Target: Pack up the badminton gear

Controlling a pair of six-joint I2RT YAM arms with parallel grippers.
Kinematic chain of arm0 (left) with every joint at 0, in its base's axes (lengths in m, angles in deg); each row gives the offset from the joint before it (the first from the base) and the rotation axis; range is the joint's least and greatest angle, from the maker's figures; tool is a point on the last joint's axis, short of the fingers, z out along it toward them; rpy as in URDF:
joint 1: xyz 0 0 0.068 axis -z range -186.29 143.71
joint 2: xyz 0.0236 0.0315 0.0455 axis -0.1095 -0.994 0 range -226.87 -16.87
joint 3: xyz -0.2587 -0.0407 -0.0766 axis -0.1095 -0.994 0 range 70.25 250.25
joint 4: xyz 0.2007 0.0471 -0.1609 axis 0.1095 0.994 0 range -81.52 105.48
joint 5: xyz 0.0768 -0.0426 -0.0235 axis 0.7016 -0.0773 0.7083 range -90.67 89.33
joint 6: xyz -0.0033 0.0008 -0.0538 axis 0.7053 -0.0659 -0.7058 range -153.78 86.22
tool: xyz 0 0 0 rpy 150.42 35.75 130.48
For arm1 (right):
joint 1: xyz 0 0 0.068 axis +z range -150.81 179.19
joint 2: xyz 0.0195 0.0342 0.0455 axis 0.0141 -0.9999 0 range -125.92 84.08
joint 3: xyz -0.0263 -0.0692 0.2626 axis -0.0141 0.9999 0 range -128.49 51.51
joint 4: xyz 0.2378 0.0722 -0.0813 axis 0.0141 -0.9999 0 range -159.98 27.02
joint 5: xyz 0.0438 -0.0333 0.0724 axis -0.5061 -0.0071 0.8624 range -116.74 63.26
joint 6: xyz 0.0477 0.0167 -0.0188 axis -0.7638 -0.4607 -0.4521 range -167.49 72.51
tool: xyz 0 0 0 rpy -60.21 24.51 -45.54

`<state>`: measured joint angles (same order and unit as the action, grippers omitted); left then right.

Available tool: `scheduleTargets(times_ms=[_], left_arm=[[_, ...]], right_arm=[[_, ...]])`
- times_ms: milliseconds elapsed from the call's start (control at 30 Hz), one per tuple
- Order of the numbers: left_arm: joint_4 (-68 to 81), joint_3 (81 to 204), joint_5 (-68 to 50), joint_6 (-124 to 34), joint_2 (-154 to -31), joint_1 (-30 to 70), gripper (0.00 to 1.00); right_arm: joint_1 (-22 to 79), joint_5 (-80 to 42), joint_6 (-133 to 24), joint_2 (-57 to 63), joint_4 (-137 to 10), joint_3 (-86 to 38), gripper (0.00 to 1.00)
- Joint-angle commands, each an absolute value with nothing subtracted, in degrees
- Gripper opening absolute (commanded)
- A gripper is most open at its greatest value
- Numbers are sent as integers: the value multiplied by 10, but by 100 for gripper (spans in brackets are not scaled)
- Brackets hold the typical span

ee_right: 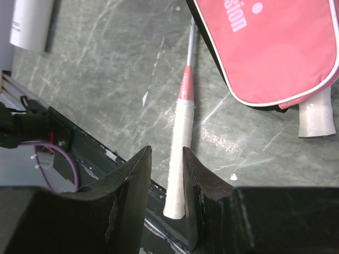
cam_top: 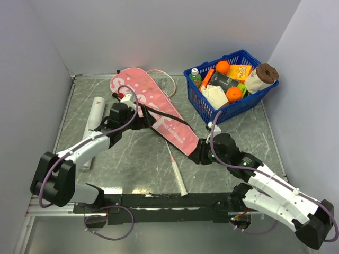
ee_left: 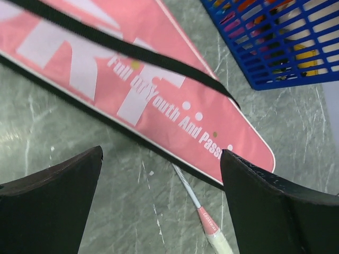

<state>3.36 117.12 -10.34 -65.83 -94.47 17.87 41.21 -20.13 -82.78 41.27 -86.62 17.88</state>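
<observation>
Overlapping racket (cam_top: 176,172), pink bag (cam_top: 145,90); L end effector (ee_left: 161,153) spread wide, R end effector (ee_right: 165,151) barely parted.

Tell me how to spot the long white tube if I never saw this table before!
Start at the big pink bag lying across the middle of the table. Look left of it, towards the left wall, where the white tube lies flat with the left arm crossing over it. It is fatter than the skinny racket handle and has no pink on it.
</observation>
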Motion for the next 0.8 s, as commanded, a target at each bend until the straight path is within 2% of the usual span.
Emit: scheduleTargets(times_ms=[0, 133, 267, 567, 767], left_arm=[[-49, 1132, -140, -717, -940, 175, 97], [-94, 1105, -145, -748, -948, 176, 99], [-135, 1086, -158, -798, -981, 176, 92], [-229, 1037, -150, -914, -1033, 175, 84], [-294, 1007, -137, -976, -1070, 174, 84]], right_arm=[[415, -215, -823, 404, -856, 186, 38], [414, -219, -824, 396, -854, 192, 38], [415, -220, -826, 386, -852, 198, 38], [414, -218, -834, 372, -839, 210, 38], [414, -209, -839, 350, -818, 218, 38]])
